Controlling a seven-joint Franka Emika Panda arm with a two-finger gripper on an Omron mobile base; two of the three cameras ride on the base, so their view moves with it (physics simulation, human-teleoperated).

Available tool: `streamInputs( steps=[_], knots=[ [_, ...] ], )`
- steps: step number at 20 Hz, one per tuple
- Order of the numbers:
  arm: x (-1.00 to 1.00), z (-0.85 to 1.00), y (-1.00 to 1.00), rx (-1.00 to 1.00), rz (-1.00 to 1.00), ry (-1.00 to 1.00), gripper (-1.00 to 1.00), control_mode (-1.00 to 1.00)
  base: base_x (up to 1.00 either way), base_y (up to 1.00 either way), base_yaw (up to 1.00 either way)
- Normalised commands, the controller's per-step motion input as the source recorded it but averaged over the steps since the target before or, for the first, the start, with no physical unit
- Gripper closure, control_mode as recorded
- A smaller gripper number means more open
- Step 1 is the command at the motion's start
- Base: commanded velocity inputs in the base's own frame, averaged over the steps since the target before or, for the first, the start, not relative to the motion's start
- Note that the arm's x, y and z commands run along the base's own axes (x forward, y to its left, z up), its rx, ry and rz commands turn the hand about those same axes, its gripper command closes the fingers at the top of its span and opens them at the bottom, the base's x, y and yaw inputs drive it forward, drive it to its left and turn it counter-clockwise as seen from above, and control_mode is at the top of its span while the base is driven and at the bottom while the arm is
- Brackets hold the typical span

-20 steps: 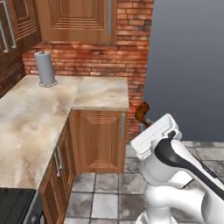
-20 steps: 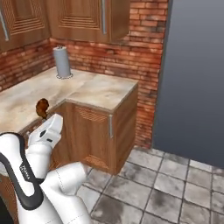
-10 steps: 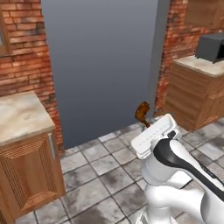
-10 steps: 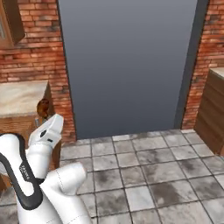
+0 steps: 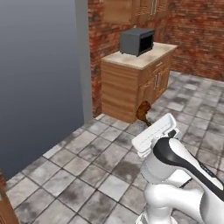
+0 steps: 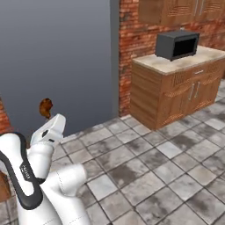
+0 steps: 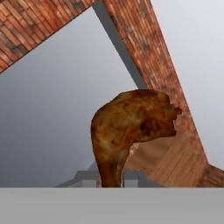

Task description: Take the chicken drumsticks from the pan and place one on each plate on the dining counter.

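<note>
Reddish-brown and glossy, the drumstick (image 7: 131, 131) is held aloft with its thin bone end pinched between the fingertips (image 7: 131, 177) and its bulbous end standing up toward 12 o'clock in the hand view. It is judged to be light and fairly stiff, with skin that may be slick; the narrow shank is the sensible place to take it, as is done here. The gripper (image 7: 110, 178) is nearly together, clamped on that shank. In the left base view the drumstick (image 5: 142, 112) is seen at about 11 o'clock from the white hand; in the right base view (image 6: 45, 108) it sits at 12 o'clock above it. Beyond it are a grey wall panel (image 5: 39, 74), a brick wall (image 6: 132, 48), a wooden cabinet (image 6: 176, 94) carrying a microwave (image 6: 177, 44), and a tiled floor (image 6: 158, 167).
</note>
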Motion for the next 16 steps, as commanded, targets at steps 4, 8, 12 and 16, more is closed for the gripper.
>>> streamInputs(
  steps=[4, 8, 12, 16],
  knots=[
    [0.00, 0.00, 0.00, 0.00, 0.00, 0.00, 1.00, 1.00, 0.16, -0.17, -0.58],
    [0.00, 0.00, 0.00, 0.00, 0.00, 0.00, 1.00, 1.00, 0.29, -0.27, -0.59],
    [0.00, 0.00, 0.00, 0.00, 0.00, 0.00, 1.00, 1.00, 0.32, -0.31, -0.55],
    [0.00, 0.00, 0.00, 0.00, 0.00, 0.00, 1.00, 1.00, 0.37, -0.25, -0.51]
  ],
)
